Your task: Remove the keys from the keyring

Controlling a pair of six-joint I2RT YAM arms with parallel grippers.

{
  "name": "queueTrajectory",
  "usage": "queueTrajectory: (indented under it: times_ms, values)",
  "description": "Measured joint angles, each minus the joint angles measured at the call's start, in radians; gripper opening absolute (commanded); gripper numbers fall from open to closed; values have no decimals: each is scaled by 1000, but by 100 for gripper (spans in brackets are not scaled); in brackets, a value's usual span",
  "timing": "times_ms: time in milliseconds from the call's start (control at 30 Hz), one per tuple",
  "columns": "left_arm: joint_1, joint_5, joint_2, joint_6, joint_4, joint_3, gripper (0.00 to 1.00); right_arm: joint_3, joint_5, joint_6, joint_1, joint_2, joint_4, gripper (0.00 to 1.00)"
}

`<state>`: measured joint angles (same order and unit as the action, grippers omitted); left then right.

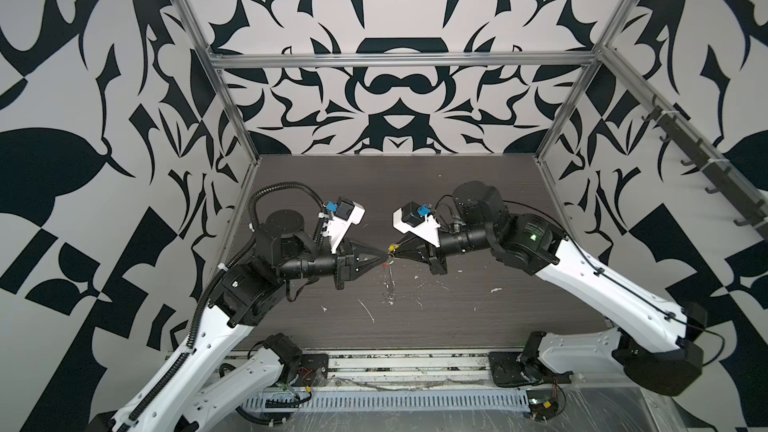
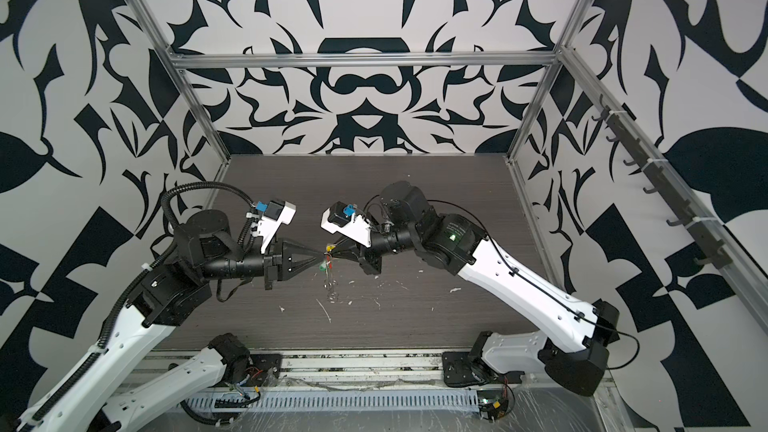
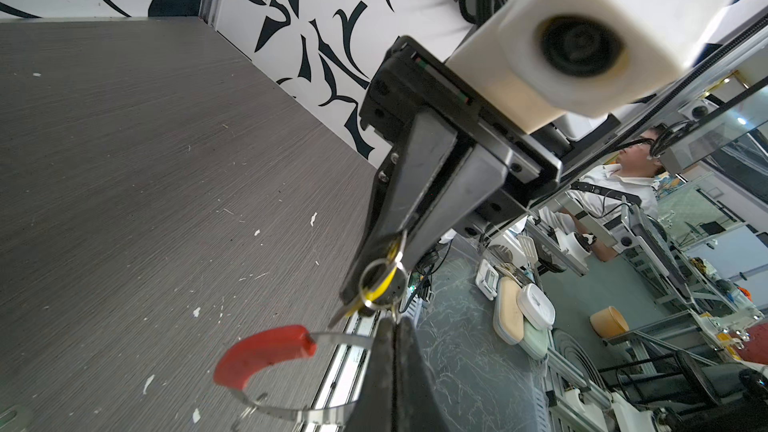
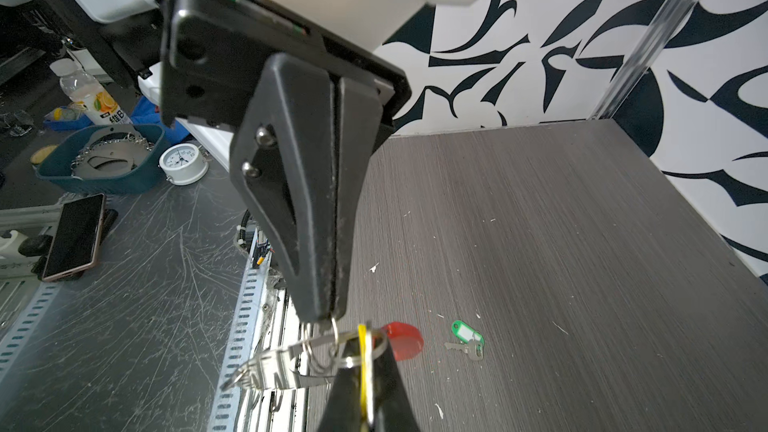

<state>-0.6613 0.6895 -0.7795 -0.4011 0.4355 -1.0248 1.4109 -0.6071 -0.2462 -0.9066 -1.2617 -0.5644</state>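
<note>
Yellow key (image 4: 363,347) is pinched edge-on in the right gripper (image 1: 395,252), jaws closed on its plastic head. Left gripper (image 1: 382,258) is likewise closed, clamping a thin silver wire ring at its tips. Grippers meet tip to tip above mid-table (image 1: 478,317); the hoop hangs below them. Small silver ring (image 3: 367,300) sits at the gap between the two tips, apparently linking key to hoop. Green key (image 4: 467,336) lies loose on the table, off the hoop.

Judgement: one key left. Separation runs along the tip-to-tip line. Right arm holds the key, so it would draw away while left anchors the hoop. Hoop's opening not discernible.
</note>
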Motion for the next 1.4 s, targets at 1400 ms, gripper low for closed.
queueTrajectory:
  times_ms: [1400]
  values:
    - [9,65,69,-18,-80,36,0,120,-536,69,120,-187,-59,0]
